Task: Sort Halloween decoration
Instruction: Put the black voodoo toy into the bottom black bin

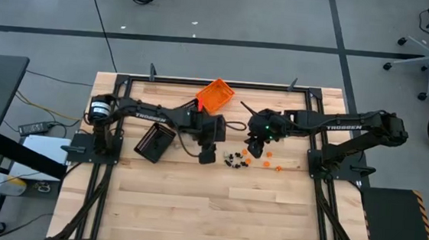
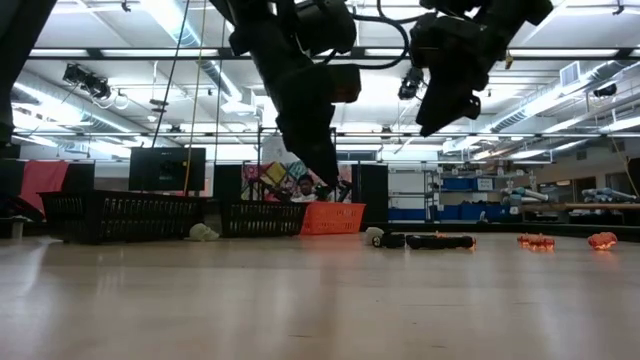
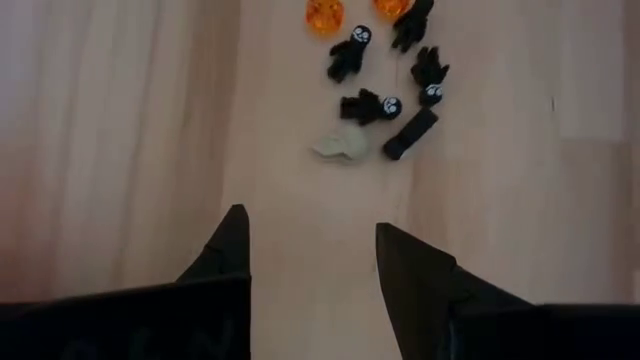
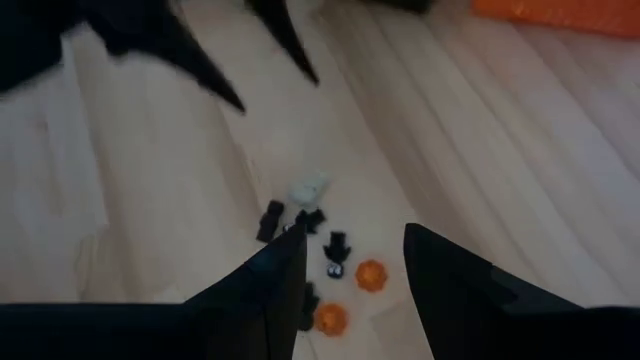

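The Halloween decoration lies as a small cluster of tiny trinkets (image 1: 236, 161) flat on the wooden table. In the left wrist view I see several black figures (image 3: 368, 105), a whitish piece (image 3: 340, 149) and orange ones (image 3: 323, 15). My left gripper (image 3: 312, 250) is open, low over bare wood just left of the cluster (image 1: 208, 156). My right gripper (image 4: 355, 268) is open and hovers above the cluster's right part (image 1: 255, 148), over a black figure (image 4: 335, 248) and an orange piece (image 4: 370, 273). More orange pieces (image 1: 278, 169) lie farther right.
An orange tray (image 1: 215, 95) sits tilted near the far edge. A black tray (image 1: 155, 141) lies left of my left gripper. In the low view the trays (image 2: 120, 215) stand behind the trinkets (image 2: 420, 240). The near half of the table (image 1: 215, 212) is bare wood.
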